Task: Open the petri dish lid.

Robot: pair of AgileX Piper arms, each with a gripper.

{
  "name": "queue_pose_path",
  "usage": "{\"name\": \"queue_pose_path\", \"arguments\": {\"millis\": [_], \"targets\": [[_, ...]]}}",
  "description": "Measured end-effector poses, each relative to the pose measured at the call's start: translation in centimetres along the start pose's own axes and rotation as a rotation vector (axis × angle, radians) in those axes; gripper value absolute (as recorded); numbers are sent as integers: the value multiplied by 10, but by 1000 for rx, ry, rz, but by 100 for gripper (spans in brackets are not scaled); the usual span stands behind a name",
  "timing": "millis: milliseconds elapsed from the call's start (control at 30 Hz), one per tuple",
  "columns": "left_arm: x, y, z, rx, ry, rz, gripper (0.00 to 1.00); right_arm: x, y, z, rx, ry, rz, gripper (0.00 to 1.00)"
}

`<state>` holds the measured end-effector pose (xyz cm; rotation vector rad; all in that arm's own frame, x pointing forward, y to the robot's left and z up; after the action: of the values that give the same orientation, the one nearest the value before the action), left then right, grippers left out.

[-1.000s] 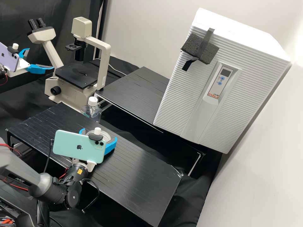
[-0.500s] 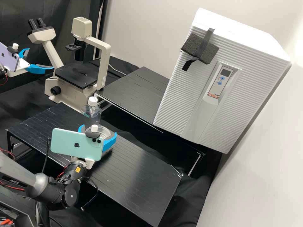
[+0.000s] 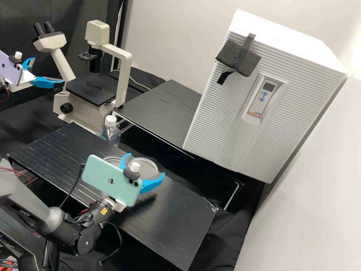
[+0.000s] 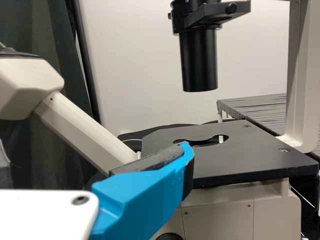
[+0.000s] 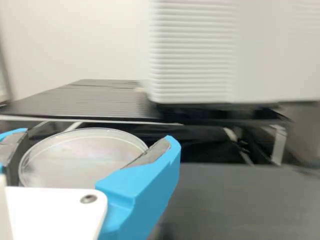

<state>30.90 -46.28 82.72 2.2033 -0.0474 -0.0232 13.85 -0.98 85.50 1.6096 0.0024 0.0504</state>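
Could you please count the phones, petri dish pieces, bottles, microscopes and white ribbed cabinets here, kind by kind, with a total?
Phones: 2
Petri dish pieces: 2
Bottle: 1
Microscope: 1
White ribbed cabinet: 1
Total: 7

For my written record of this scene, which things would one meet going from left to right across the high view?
Left gripper, white-capped clear bottle, clear round lid, dark foam block, small display on the white box's front.
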Motion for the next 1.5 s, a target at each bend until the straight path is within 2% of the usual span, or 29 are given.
{"name": "queue_pose_path", "arguments": {"millis": [100,267,500,533,1200,1367,1500], "targets": [[0,0,0,0,0,0,100,-1,5,11,41,-59,41,0],[0,0,0,0,0,0,100,-3,7,24,87,-121,58,0],[0,0,0,0,0,0,100,-2,8,32,133,-135,64,0],[0,0,0,0,0,0,100,-2,8,32,136,-136,63,100],[0,0,0,0,0,0,100,0,6,31,140,-127,63,100],[0,0,0,0,0,0,100,-2,11,26,116,-122,108,100],[0,0,0,0,0,0,100,-5,19,19,85,-118,191,100]]}}
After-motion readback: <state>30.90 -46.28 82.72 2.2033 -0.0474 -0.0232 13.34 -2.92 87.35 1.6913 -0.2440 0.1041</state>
